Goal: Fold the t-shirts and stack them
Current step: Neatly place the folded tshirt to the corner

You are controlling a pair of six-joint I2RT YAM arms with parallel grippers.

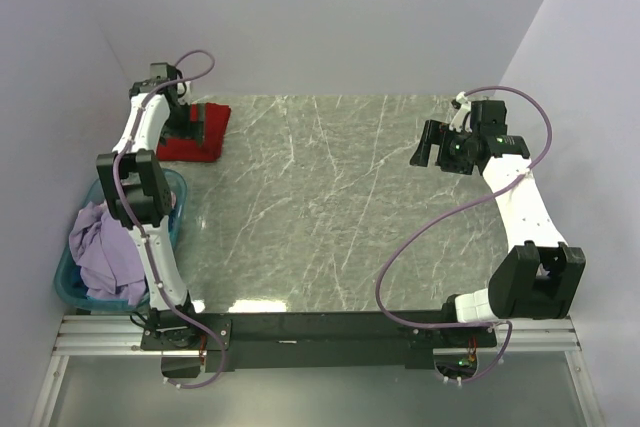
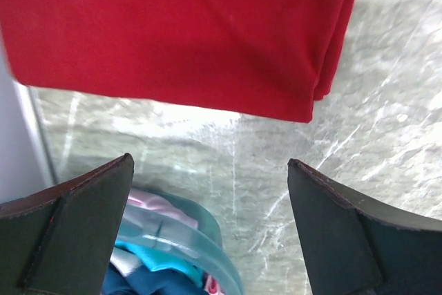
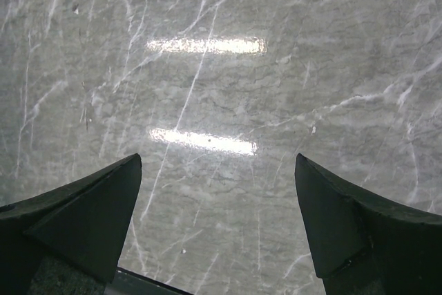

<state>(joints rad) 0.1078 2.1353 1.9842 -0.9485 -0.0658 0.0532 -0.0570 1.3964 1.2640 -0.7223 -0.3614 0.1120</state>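
Note:
A folded red t-shirt (image 1: 198, 133) lies at the far left corner of the marble table (image 1: 330, 197); it fills the top of the left wrist view (image 2: 179, 32). My left gripper (image 1: 190, 125) hovers over the shirt's near edge, open and empty (image 2: 210, 191). A blue basket (image 1: 75, 282) at the left edge holds crumpled shirts, a lavender one (image 1: 105, 247) on top; its rim shows in the left wrist view (image 2: 186, 240). My right gripper (image 1: 432, 144) is open and empty above the bare table at the far right (image 3: 217, 191).
White walls close in on the left, back and right. The black mounting rail (image 1: 320, 327) with both arm bases runs along the near edge. Purple cables loop beside each arm.

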